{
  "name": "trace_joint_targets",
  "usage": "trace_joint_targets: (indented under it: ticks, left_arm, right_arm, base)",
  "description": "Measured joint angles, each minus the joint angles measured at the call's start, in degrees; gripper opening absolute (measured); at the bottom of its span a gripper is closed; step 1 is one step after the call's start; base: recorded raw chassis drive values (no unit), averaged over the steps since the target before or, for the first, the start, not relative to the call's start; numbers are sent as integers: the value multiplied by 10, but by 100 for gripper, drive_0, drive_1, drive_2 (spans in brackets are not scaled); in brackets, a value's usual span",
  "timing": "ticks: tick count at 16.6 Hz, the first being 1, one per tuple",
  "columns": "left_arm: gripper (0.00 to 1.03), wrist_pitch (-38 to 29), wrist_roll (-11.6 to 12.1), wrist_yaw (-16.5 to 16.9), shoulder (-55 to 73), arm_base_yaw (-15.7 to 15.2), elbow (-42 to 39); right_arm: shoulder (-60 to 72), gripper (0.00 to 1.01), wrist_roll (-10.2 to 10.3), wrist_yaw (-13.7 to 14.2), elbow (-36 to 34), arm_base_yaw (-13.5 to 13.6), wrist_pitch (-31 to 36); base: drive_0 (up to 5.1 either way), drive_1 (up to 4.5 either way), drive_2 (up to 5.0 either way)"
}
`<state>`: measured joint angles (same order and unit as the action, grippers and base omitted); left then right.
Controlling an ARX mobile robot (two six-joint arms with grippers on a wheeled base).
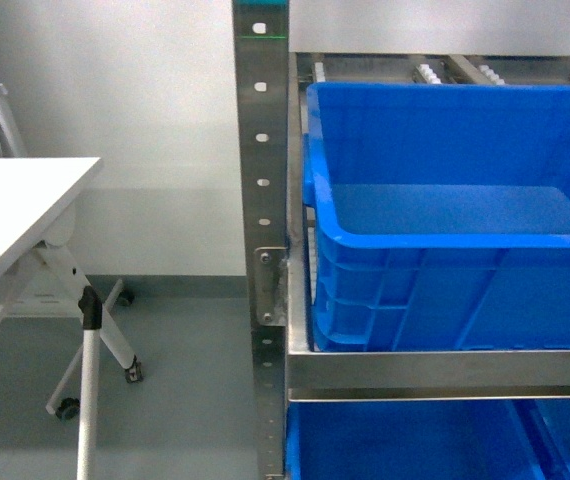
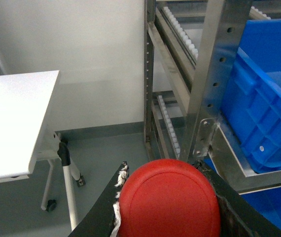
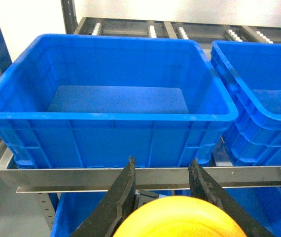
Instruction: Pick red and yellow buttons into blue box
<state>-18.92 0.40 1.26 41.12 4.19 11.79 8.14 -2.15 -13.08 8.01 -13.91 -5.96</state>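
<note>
The red button [image 2: 169, 200] fills the bottom of the left wrist view, its red cap clamped between the black fingers of my left gripper [image 2: 162, 167]. In the right wrist view my right gripper [image 3: 162, 161] is shut on the yellow button [image 3: 185, 219], whose cap shows at the bottom edge with its black collar behind. The blue box [image 3: 111, 117] stands on a steel rack shelf straight ahead of the right gripper, its floor bare. The same blue box [image 1: 445, 250] sits at the right of the head view and to the right of the left gripper, as the blue box [image 2: 263, 113]. Neither gripper shows in the head view.
A second blue crate [image 3: 259, 74] stands beside the box on the right. More blue crates [image 1: 405, 440] sit on the shelf below. The rack's steel post [image 1: 262, 200] rises left of the box. A white folding table [image 1: 15, 210] on castors stands at the left over grey floor.
</note>
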Motion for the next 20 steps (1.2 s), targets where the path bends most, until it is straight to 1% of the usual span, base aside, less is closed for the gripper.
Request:
trace_joint_targets:
  ticks: [20]
  left_arm:
    - [32, 0, 0, 0, 0, 0, 0]
  right_arm:
    - [0, 29, 0, 0, 0, 0, 0]
  base:
    - [497, -240, -240]
